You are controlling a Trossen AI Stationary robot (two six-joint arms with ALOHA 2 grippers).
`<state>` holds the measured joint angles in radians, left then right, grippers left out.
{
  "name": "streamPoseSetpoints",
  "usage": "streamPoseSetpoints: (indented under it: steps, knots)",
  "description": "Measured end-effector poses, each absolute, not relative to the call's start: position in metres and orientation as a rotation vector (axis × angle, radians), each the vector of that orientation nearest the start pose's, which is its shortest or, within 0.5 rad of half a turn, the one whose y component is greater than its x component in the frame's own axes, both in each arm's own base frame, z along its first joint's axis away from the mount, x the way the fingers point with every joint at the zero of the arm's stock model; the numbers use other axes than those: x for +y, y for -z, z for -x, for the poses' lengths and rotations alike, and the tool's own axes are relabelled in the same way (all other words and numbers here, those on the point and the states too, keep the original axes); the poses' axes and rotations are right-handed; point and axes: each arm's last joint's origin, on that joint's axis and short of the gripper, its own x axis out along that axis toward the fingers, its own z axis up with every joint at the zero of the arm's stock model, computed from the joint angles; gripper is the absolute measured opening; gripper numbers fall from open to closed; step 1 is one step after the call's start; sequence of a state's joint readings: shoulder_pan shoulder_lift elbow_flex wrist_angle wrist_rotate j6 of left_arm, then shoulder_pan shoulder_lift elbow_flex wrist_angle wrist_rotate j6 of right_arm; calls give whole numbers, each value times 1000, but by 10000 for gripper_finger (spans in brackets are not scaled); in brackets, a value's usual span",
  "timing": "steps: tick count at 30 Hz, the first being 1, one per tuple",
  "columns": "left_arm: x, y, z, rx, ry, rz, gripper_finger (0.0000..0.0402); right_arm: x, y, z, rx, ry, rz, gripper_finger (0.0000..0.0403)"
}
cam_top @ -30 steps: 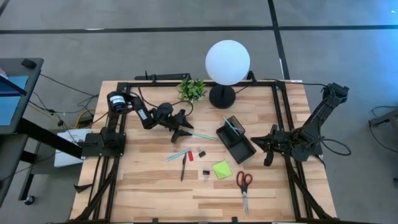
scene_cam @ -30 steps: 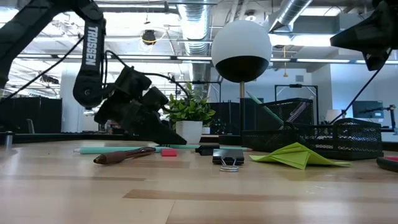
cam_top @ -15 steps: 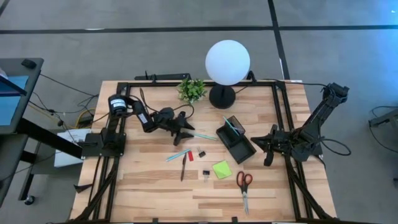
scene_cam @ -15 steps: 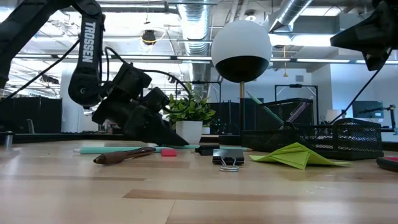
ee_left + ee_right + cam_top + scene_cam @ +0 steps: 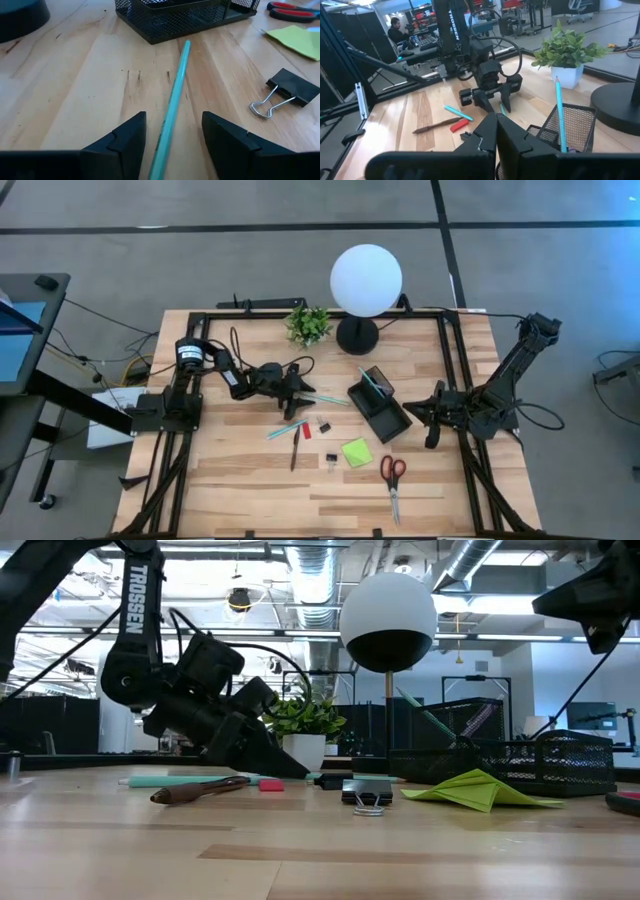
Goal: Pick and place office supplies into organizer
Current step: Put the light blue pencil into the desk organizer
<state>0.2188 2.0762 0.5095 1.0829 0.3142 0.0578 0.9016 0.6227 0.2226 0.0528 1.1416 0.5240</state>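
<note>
My left gripper [image 5: 172,145] [image 5: 293,391] is open and low over the table. Its two fingers stand on either side of a thin teal pen [image 5: 174,97] [image 5: 323,397] without touching it. That pen lies flat, its far end pointing at the black mesh organizer [image 5: 380,406] [image 5: 175,17]. Another teal pen [image 5: 371,380] stands in the organizer's back section. A third teal pen [image 5: 285,429], a dark pen [image 5: 295,448], a small red piece [image 5: 306,432], black clips [image 5: 323,426], a lime-green note pad [image 5: 356,452] and red-handled scissors [image 5: 393,478] lie toward the near edge. My right gripper [image 5: 496,135] [image 5: 436,423] is shut and waits right of the organizer.
The white globe lamp [image 5: 366,280] on its black base and the small potted plant [image 5: 308,323] stand near the far edge, behind the organizer. A binder clip [image 5: 282,92] lies beside the pen. Bare wood stretches along the near edge and on the table's left.
My left arm has shifted a little toward the near edge and the organizer, its wrist moving closer over the teal pen. The fingertips have stayed down at the pen. Nothing on the table has moved.
</note>
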Motion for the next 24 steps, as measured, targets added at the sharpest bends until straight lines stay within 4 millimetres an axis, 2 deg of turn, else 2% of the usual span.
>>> streamPoseSetpoints:
  steps: [9,18,20,24]
  knots:
    - [47,-45,-289,473,103,36,111,85,-190,-101,114,276,-223,1]
    - [46,-45,-289,478,88,111,21,85,-190,-101,114,276,-223,1]
    - [45,-45,-289,480,85,134,11,85,-190,-101,114,276,-223,1]
    - [42,-45,-290,480,65,143,16,85,-190,-101,114,276,-223,1]
